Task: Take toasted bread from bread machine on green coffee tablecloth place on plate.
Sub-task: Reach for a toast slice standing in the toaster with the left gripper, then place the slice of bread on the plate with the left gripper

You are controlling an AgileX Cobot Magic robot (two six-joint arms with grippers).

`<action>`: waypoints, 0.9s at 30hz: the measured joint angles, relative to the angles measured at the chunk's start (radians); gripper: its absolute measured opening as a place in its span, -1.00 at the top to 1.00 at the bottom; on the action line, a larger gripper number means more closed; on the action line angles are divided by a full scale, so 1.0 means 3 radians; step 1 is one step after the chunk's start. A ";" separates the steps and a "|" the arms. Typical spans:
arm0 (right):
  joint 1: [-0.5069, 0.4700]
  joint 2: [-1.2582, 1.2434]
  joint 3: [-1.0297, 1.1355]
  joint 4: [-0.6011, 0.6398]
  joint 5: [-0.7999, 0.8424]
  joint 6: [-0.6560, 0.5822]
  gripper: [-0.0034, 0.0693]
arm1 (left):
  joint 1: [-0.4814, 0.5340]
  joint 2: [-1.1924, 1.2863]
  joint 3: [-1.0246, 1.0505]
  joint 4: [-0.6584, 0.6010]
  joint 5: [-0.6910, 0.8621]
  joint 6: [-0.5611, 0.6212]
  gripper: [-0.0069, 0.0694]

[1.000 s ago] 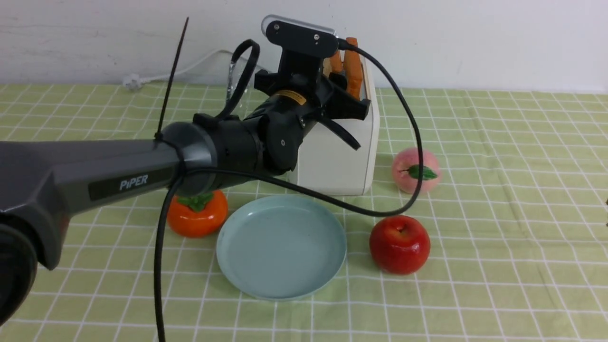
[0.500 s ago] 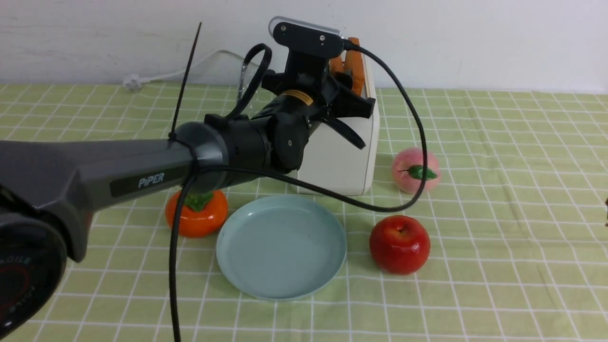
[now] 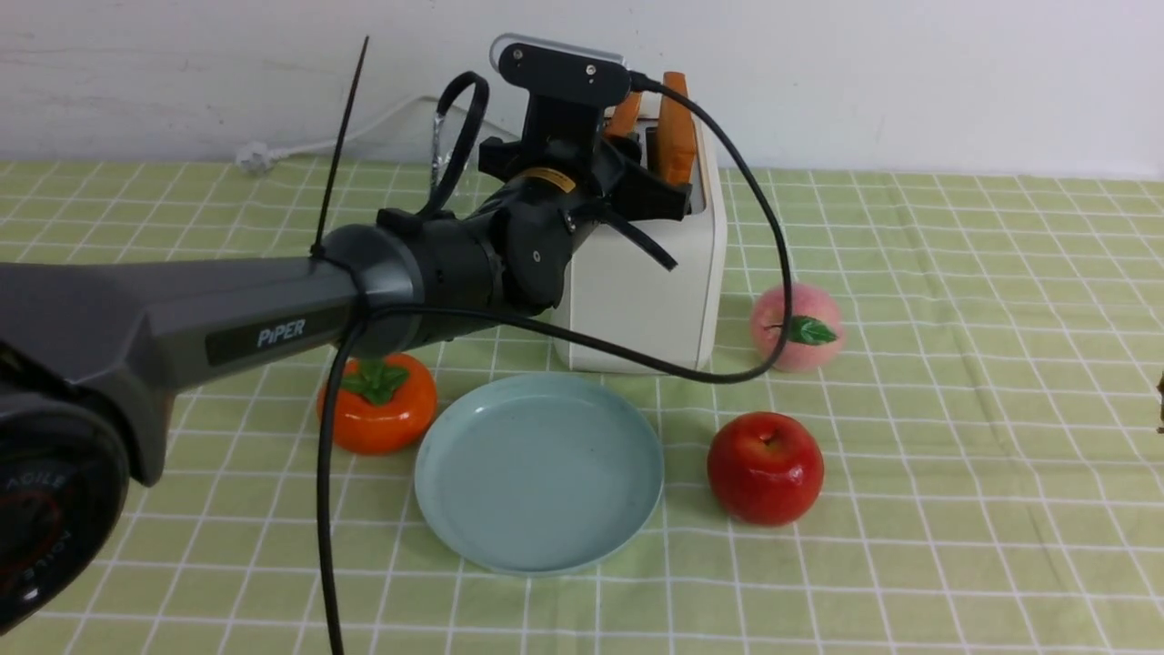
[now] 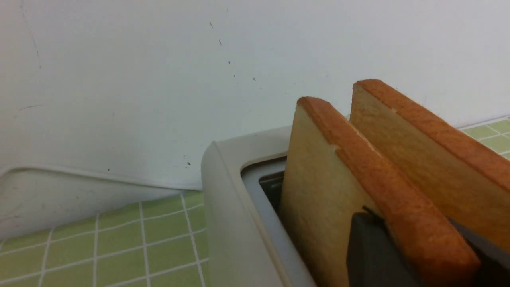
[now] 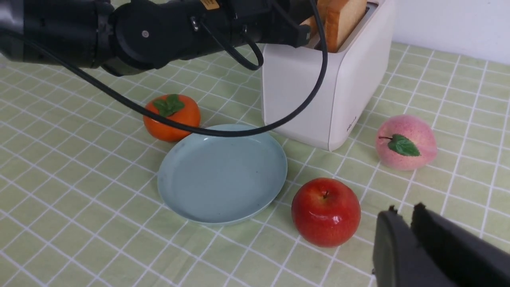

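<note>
The white bread machine (image 3: 655,291) stands at the back of the green coffee tablecloth (image 3: 955,364). Two slices of toasted bread stick up from its slots. My left gripper (image 3: 637,146) is at the toaster top, part open around the nearer slice (image 3: 624,113), which leans away from the other slice (image 3: 676,127). In the left wrist view my gripper (image 4: 410,225) has a dark finger (image 4: 370,247) on each face of the nearer slice (image 4: 318,191); the second slice (image 4: 418,151) stands behind. The empty pale blue plate (image 3: 536,473) lies in front of the toaster. My right gripper (image 5: 402,211) is shut and empty, high above the table, well to the right of the apple.
An orange persimmon (image 3: 377,414) sits left of the plate, a red apple (image 3: 766,466) right of it, and a pink peach (image 3: 797,326) beside the toaster. The left arm's black cable (image 3: 637,359) hangs low over the plate's far rim. A white wall is close behind.
My left wrist has shifted slightly left at the toaster top. The nearer slice now tilts left, apart from the other slice. The right arm has not moved.
</note>
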 joint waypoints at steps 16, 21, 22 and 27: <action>0.0000 0.0000 0.0000 0.0013 -0.0020 0.0000 0.72 | 0.0000 -0.0803 0.0000 -0.0154 0.0418 0.0039 0.55; 0.0000 -0.0008 0.0000 0.0016 -0.0030 0.0000 0.89 | 0.0004 -0.1302 0.0013 -0.0432 0.1299 0.0257 0.55; 0.0000 -0.0013 0.0000 0.0024 -0.0026 0.0000 0.92 | 0.0004 -0.1398 0.0043 -0.0462 0.1521 0.0281 0.55; 0.0000 -0.0090 0.0000 0.0051 0.0026 0.0000 0.94 | 0.0004 -0.1806 0.0371 -0.0458 0.2427 0.0190 0.55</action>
